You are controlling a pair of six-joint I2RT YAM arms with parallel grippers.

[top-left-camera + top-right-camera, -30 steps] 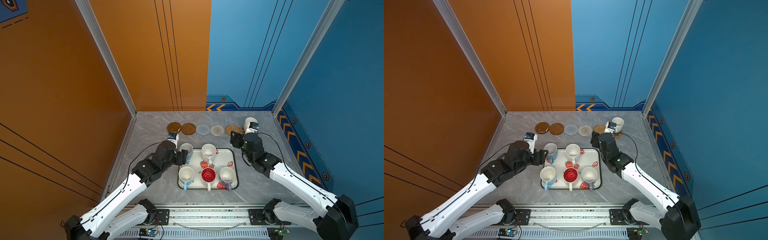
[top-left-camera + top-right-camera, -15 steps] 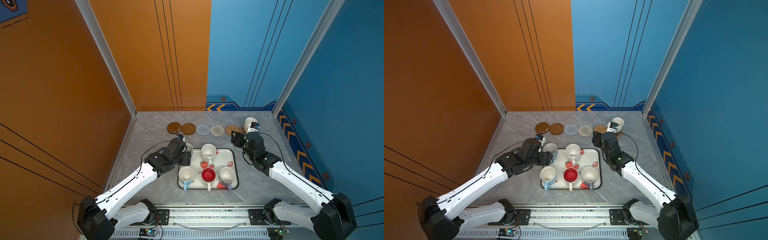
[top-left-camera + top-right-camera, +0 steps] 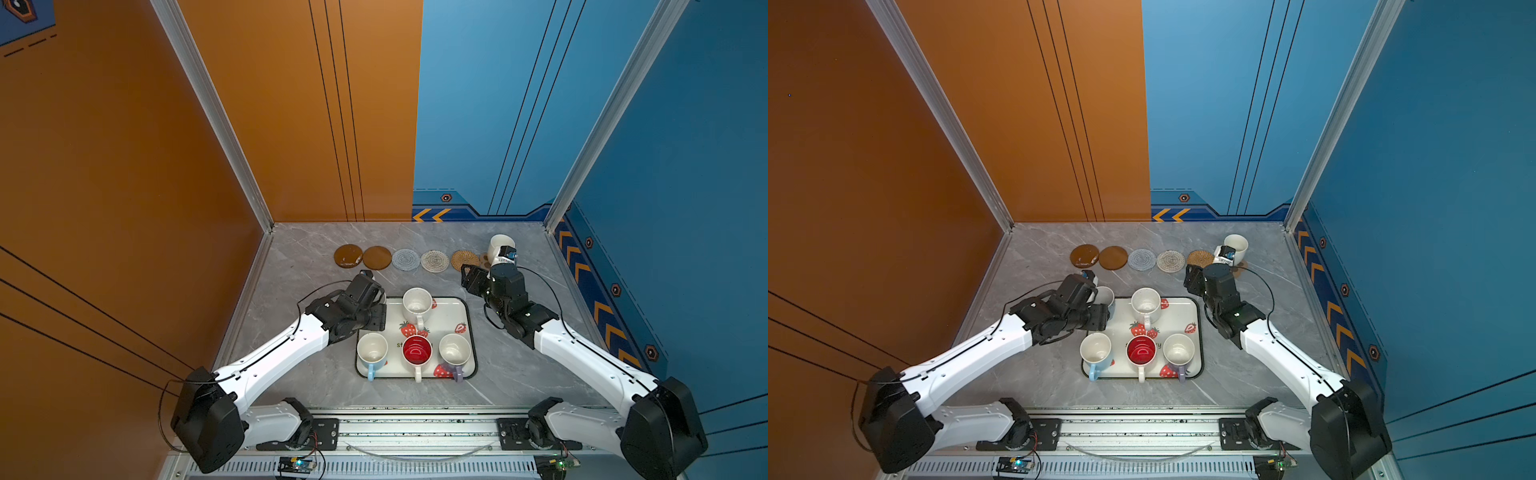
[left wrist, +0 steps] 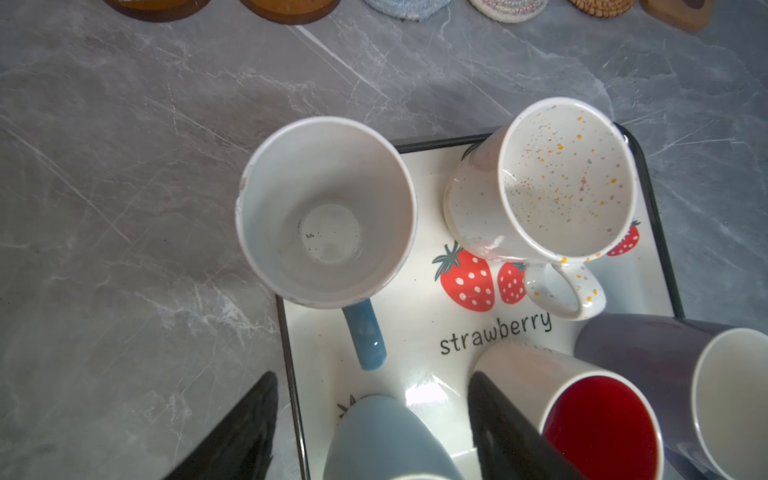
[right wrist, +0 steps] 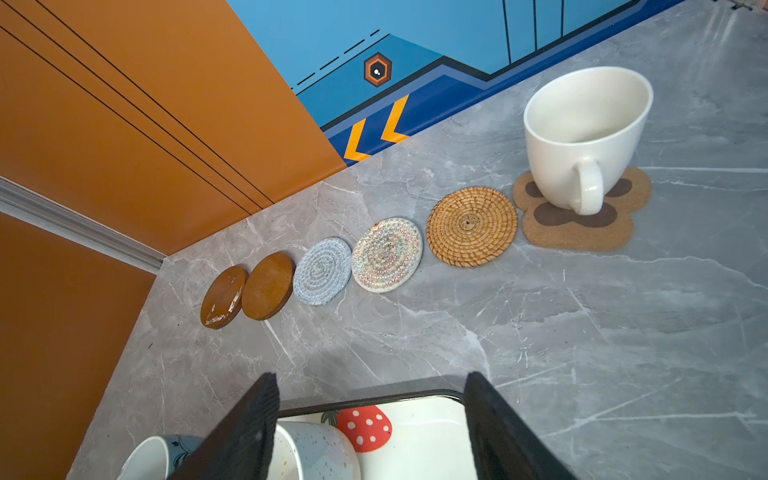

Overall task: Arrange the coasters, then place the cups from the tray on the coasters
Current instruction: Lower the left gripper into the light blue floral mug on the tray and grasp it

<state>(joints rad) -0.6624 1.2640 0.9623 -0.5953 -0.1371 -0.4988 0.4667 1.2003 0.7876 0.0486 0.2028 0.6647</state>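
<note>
Several coasters line the back: two brown discs (image 3: 348, 255) (image 3: 377, 257), grey (image 3: 406, 259), cream (image 3: 434, 261), tan (image 3: 465, 259). A white cup (image 5: 582, 133) stands on the paw-print coaster (image 5: 577, 232). The strawberry tray (image 3: 451, 316) holds a speckled white cup (image 3: 417, 301), a light blue cup (image 3: 372, 349), a red-inside cup (image 3: 417, 350), a lavender cup (image 3: 454, 350) and another light blue cup (image 4: 328, 212) at its back left corner. My left gripper (image 4: 372, 415) hangs open above the tray's left side. My right gripper (image 5: 370, 415) is open over the back right corner, holding nothing.
An orange wall stands on the left and blue walls at the back and right. The grey marble tabletop (image 3: 299, 257) shows bare between the coaster row and the tray. A metal rail (image 3: 415, 428) runs along the front edge.
My left arm lowered its gripper toward the tray's back left cup. My right gripper sank slightly.
</note>
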